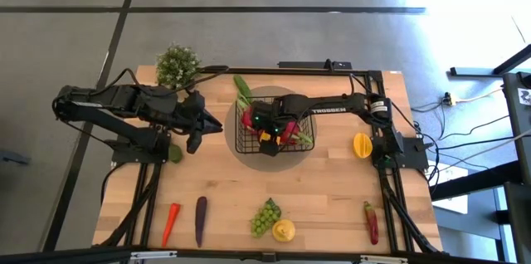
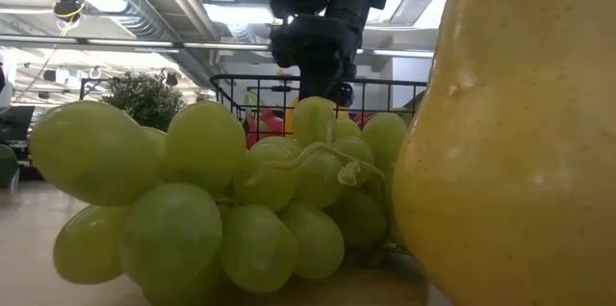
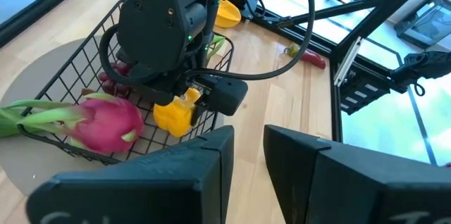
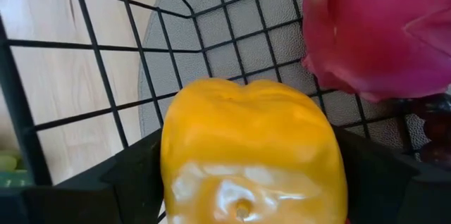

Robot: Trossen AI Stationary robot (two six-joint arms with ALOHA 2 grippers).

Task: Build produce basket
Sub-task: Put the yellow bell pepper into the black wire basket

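Green grapes (image 2: 221,200) and a yellow pear (image 2: 515,133) are seen closest in the low view, at the table's front edge. Behind them the black wire basket (image 1: 246,141) is set mid-table on a grey round mat (image 1: 235,151). The right gripper (image 1: 270,135) is lowered inside the basket, its fingers clamped on a yellow pepper (image 4: 250,153), which is held between them just above the mesh floor. A pink dragon fruit (image 3: 109,122) is lying in the basket right beside the pepper. The left gripper (image 3: 246,157) is held near the basket's left side, apart from it, its fingers parted and nothing between them. A carrot (image 1: 170,222), an eggplant (image 1: 200,219) and a chili (image 1: 371,221) are left on the table.
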